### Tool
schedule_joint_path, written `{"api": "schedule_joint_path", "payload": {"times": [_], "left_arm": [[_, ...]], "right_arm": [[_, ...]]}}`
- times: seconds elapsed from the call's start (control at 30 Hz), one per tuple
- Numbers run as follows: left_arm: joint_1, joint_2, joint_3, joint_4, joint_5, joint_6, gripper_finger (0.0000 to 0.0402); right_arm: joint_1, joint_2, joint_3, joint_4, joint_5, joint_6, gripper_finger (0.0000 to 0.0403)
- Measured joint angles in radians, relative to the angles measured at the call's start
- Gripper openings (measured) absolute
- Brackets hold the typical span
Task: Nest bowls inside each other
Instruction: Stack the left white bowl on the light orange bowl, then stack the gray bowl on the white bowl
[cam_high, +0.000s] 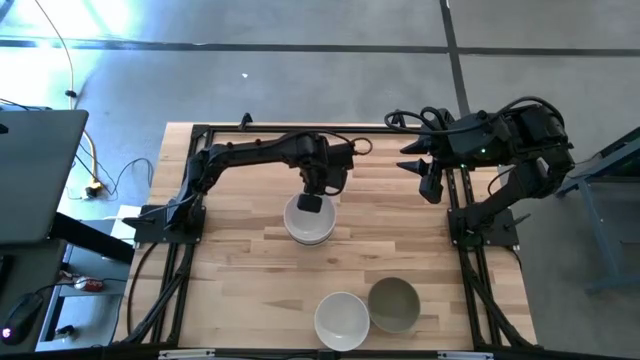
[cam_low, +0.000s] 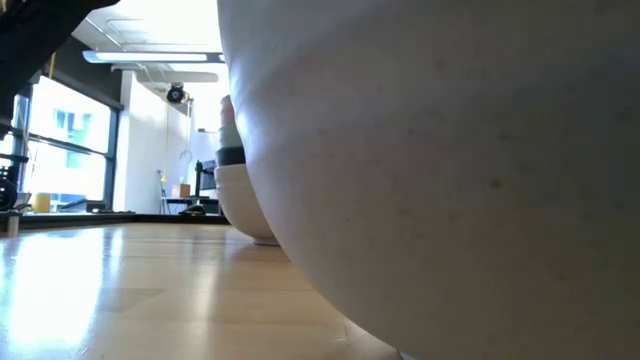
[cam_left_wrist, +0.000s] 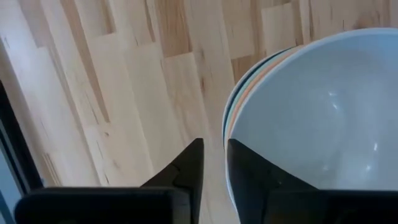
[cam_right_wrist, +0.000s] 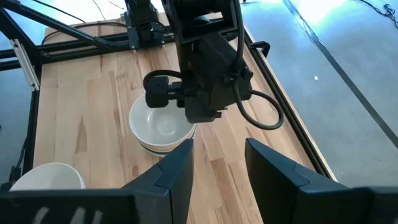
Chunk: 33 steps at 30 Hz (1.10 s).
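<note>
A stack of nested bowls (cam_high: 308, 225) stands on its base mid-table, with a white bowl on top. The left wrist view shows dark, pale green and peach rims (cam_left_wrist: 231, 106) under the white one. My left gripper (cam_high: 311, 203) is at the stack's far rim, its fingers nearly together. A loose white bowl (cam_high: 342, 320) and an olive-grey bowl (cam_high: 393, 303) sit side by side near the table's near edge. My right gripper (cam_high: 430, 185) hangs open in the air over the far right of the table, well away from every bowl. My left gripper (cam_left_wrist: 215, 152) comes from above, pointing down, at the far rim (cam_left_wrist: 227, 134) of the top white bowl. One finger (cam_left_wrist: 249, 180) is inside the bowl and the other outside the stack. The inner finger hides the exact spot of contact. The bowl sits nested in the stack on the table.
In the low view the near white bowl (cam_low: 450, 180) fills most of the picture, and the stack (cam_low: 240, 195) shows behind it. Black arm frames run along the table's left and right sides. Bare wood lies between the stack and the two near bowls.
</note>
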Motion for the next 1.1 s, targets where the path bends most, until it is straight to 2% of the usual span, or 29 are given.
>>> {"api": "schedule_joint_path", "payload": {"times": [0.27, 0.53, 0.9, 1.1], "left_arm": [[-0.025, -0.009, 0.077, -0.118, 0.0, -0.039, 0.0104], [-0.078, -0.138, 0.087, -0.135, 0.011, -0.101, 0.0152], [-0.135, -0.341, 0.086, -0.119, 0.0, -0.241, 0.0181], [-0.181, -0.437, 0.017, -0.09, -0.024, -0.314, 0.0182]], "right_arm": [[0.0, 0.0, 0.0, 0.0, -0.004, 0.026, 0.0138], [-0.002, -0.005, -0.03, 0.0, -0.09, 0.061, 0.0138], [-0.001, -0.056, -0.301, 0.0, -0.221, 0.113, 0.0138], [0.013, -0.098, -0.446, 0.003, -0.268, 0.169, 0.0138]]}}
